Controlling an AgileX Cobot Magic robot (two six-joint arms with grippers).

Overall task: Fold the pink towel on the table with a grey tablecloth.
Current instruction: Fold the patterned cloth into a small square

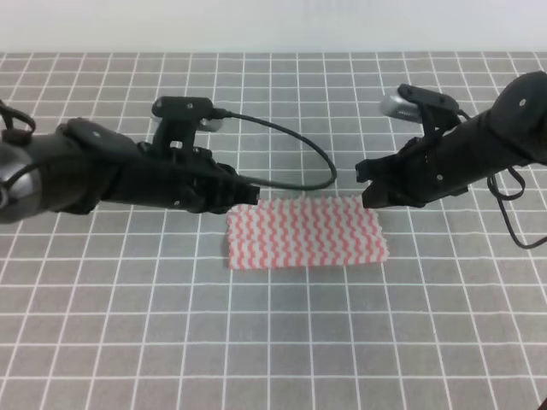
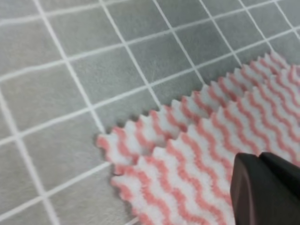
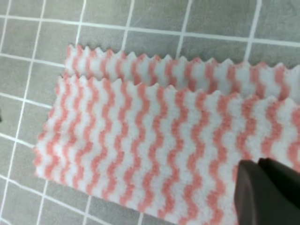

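The pink towel lies flat on the table with a grey tablecloth, folded into a wide rectangle. Both wrist views show two layers, the top edge set slightly back from the lower one. My left gripper hovers at the towel's back left corner, and my right gripper hovers at its back right corner. In the left wrist view the fingers sit together over the towel, holding nothing. In the right wrist view the fingers are likewise together above the towel.
A black cable loops from the left arm over the cloth behind the towel. The white-lined grid cloth spreads on all sides of the towel.
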